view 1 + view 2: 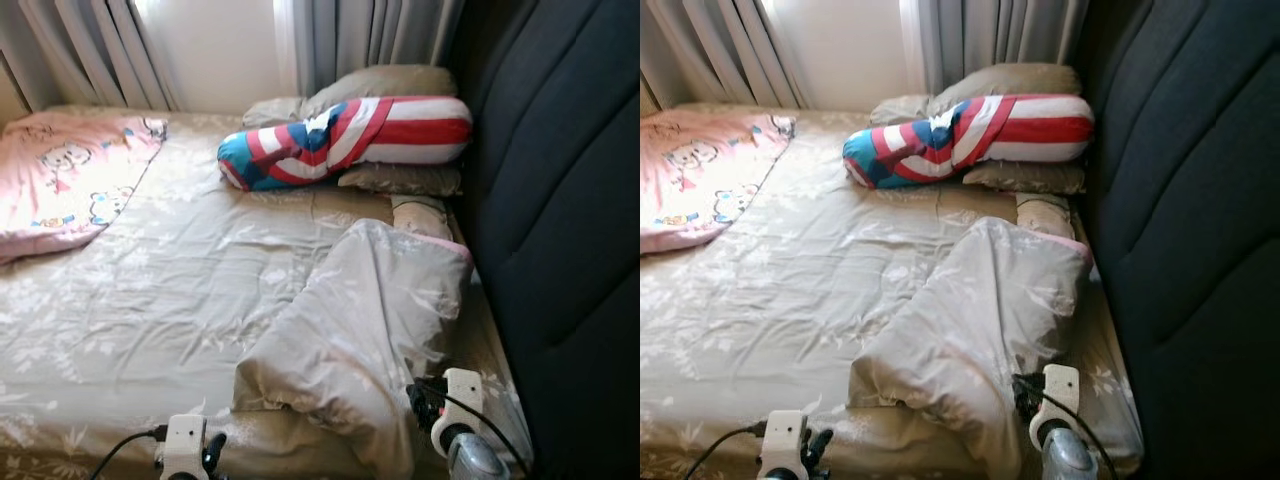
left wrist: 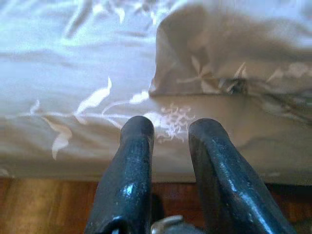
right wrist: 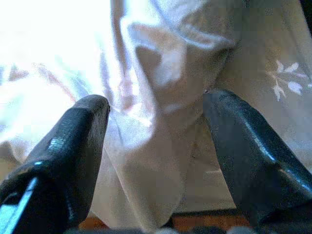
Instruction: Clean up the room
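Facing the right gripper (image 3: 156,146), jaws spread, the duvet (image 1: 360,330) looks soft, light (slippery maybe); pinch the fold between them. Left gripper (image 2: 168,146) is parted too.

Beige leaf-print duvet (image 1: 360,330) lies crumpled and folded over on itself on the bed's right side by the dark headboard, one corner drooping over the near mattress edge, a pink edge showing at its top fold. Pink cartoon-print blanket (image 1: 65,175) lies bunched flat at the far left corner of the bed. Red-white-blue striped bolster pillow (image 1: 345,140) lies lengthwise across two beige pillows (image 1: 395,85) stacked at the far right, near the curtains.
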Tool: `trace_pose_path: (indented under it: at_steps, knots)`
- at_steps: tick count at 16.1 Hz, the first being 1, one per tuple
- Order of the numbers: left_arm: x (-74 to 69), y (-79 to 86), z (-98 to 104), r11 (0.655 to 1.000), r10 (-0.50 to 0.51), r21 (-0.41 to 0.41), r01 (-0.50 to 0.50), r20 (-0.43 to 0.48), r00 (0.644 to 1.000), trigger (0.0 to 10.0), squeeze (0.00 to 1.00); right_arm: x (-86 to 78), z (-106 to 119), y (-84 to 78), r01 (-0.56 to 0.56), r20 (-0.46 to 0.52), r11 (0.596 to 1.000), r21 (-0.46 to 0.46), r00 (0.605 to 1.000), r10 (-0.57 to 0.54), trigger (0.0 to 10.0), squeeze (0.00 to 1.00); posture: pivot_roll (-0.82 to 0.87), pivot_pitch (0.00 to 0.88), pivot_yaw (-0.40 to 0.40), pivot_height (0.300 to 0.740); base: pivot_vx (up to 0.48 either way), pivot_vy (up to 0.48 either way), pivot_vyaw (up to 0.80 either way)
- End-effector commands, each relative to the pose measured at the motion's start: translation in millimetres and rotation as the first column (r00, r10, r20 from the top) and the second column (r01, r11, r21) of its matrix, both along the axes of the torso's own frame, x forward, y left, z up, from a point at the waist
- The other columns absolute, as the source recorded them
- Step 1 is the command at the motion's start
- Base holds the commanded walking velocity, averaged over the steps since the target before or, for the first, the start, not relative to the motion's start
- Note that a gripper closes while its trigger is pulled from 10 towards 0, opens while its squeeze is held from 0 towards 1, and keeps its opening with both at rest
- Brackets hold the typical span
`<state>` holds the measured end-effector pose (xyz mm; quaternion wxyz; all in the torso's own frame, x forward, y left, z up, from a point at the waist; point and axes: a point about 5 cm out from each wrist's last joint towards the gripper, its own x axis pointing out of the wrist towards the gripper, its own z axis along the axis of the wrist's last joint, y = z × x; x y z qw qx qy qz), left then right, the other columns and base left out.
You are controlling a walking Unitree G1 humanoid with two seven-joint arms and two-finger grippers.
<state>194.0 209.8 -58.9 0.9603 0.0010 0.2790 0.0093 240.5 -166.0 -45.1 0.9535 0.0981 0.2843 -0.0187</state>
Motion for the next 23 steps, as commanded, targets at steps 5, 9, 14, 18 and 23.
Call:
trace_pose_path:
  at_steps: [5,9,14,18,23]
  knots:
    - [60.2,12.8,56.3,0.994,-0.043,0.106,0.013,0.291,0.956,10.0,0.00,25.0,25.5,3.2,-0.010,0.175,1.000,0.019,0.984,0.007,10.0,0.00,0.07,0.084,-0.059,0.740,0.000,0.000,0.00]
    - [63.7,37.6,69.8,0.955,-0.051,0.293,-0.040,0.297,0.954,10.0,0.00,28.3,28.7,4.8,-0.018,0.190,1.000,0.012,0.982,0.015,10.0,0.00,0.07,0.087,-0.063,0.740,0.000,0.000,0.00]
    - [84.7,12.6,114.8,0.990,-0.047,0.138,-0.035,0.554,0.831,10.0,0.00,36.4,41.6,0.3,0.004,0.277,1.000,0.007,0.961,-0.006,10.0,0.00,0.06,0.086,-0.076,0.740,0.000,0.000,0.00]
    - [83.0,0.7,113.0,0.996,-0.040,0.091,-0.012,0.553,0.832,10.0,0.00,36.1,45.1,2.3,0.000,0.312,1.000,0.006,0.950,-0.002,10.0,0.00,0.06,0.079,-0.079,0.740,0.000,0.000,0.00]
    - [75.5,-8.3,111.3,0.998,-0.054,0.060,0.026,0.527,0.848,10.0,0.00,31.0,42.8,1.5,0.013,0.312,1.000,0.006,0.950,-0.014,10.0,0.00,0.06,0.062,-0.080,0.740,0.000,0.000,0.00]
